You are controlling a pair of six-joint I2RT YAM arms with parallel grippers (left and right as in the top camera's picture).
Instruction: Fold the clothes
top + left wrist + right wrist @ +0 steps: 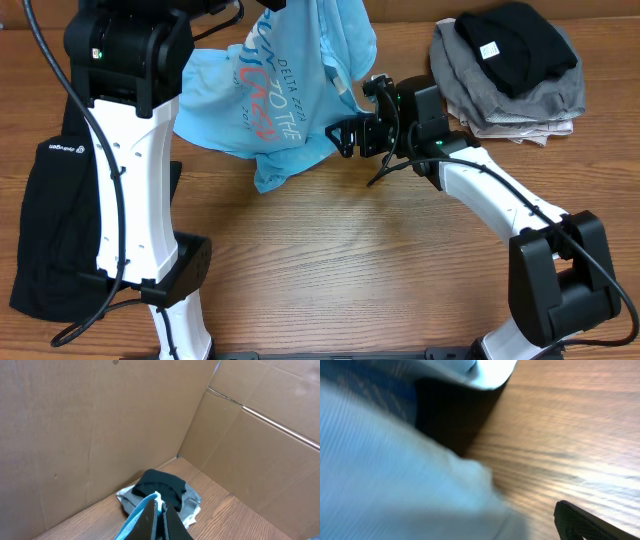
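Note:
The light blue T-shirt [270,90] with white and red print hangs from the top of the overhead view, its lower end resting on the table. My left gripper [159,510] is raised high and is shut on an edge of the shirt. My right gripper [343,138] is open at the shirt's right edge, low over the table. In the right wrist view the blue cloth [395,470] fills the left side, and only one finger [587,524] shows. The black garment [50,230] with a small white logo lies at the left table edge, partly behind the left arm.
A stack of folded clothes [510,75], grey with a black piece on top, sits at the back right; it also shows in the left wrist view [160,491]. Cardboard walls [100,425] close off the back. The left arm's white base [150,230] stands at the front left.

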